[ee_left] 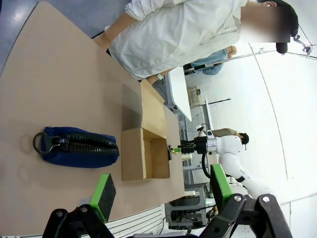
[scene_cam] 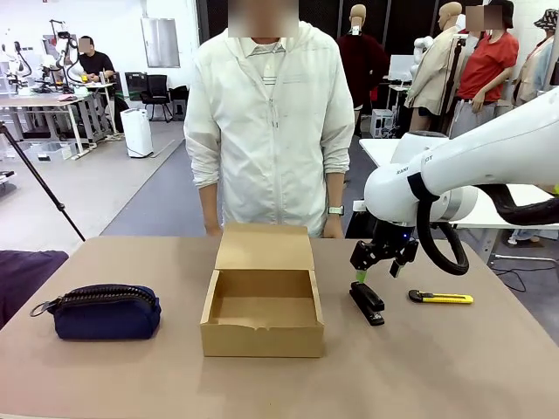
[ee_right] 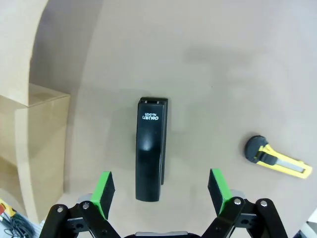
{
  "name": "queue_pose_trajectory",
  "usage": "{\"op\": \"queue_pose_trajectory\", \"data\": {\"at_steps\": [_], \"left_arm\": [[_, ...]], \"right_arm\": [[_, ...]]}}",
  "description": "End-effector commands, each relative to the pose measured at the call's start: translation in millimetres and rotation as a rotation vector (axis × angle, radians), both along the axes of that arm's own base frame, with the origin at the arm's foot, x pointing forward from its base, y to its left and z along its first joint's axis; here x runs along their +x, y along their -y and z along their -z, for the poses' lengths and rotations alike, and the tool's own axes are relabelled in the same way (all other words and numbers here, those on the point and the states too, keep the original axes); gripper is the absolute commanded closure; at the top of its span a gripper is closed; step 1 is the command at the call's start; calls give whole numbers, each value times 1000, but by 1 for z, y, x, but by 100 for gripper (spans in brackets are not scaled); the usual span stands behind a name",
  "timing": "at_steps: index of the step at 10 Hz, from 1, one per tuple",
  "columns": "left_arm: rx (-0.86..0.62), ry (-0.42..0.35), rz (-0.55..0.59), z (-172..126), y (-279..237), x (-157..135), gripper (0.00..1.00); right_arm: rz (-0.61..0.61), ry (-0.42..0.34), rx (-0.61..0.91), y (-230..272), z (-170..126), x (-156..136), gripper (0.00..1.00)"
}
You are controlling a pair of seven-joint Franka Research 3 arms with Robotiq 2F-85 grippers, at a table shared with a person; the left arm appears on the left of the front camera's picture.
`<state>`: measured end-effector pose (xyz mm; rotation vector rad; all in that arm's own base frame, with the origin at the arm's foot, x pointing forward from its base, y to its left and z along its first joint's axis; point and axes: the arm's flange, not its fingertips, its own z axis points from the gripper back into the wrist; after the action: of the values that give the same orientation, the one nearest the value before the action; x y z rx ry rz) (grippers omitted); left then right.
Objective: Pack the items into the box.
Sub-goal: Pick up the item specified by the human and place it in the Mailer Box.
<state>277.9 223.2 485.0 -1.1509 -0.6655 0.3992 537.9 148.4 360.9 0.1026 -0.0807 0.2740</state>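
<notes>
Brown carton: one box [scene_cam: 262, 339], lid flap tipped back toward the person [scene_cam: 266, 131] at the far edge of the table [scene_cam: 437, 375].

Count on the table: one box, one pouch [scene_cam: 105, 312], one gadget [scene_cam: 368, 304], one knife [scene_cam: 441, 298]. Pincers: two.

Right gripper [scene_cam: 378, 272]: released, jaws spread wide, nothing between them. It hangs just above the gadget. In the right wrist view the black gadget lies lengthwise straight ahead of it, its near end falling between the two green pads [ee_right: 104, 191], apart from both. White print sits at the gadget's far end. The knife, yellow and black, lies ahead and out past the pad seen on the right of that view, well clear of the gadget. A corner of the box stands out past the pad seen on the left.

Left gripper [ee_left: 162, 186]: released, jaws wide, grasping nothing. In the left wrist view the box sits ahead, roughly in line with the gap between its fingers. The navy pouch, zip up and metal ring at its outer end, lies ahead on the side of the left-hand finger, near the box but not touching it.

All three items are on the table, outside the box.
</notes>
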Motion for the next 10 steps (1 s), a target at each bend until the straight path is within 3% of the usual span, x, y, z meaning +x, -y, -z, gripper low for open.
{"op": "queue_pose_trajectory", "data": {"at_steps": [1, 3, 5, 6, 7, 8, 10], "left_arm": [[-5, 30, 3, 0, -1, 0, 0], [-5, 30, 3, 0, -1, 0, 0], [-5, 30, 3, 0, -1, 0, 0], [-5, 30, 3, 0, -1, 0, 0], [-5, 30, 3, 0, -1, 0, 0], [-5, 30, 3, 0, -1, 0, 0], [-5, 30, 3, 0, -1, 0, 0]], "right_arm": [[3, -68, -17, -18, 26, 15, 0], [5, -124, -22, -27, 46, 21, 0], [7, -117, -44, -29, 49, 21, 0], [11, -113, -79, -27, 48, 21, 32], [15, -113, -67, -29, 50, 20, 92], [-8, -123, -41, -30, 50, 20, 100], [13, -122, -63, -30, 50, 19, 100]]}}
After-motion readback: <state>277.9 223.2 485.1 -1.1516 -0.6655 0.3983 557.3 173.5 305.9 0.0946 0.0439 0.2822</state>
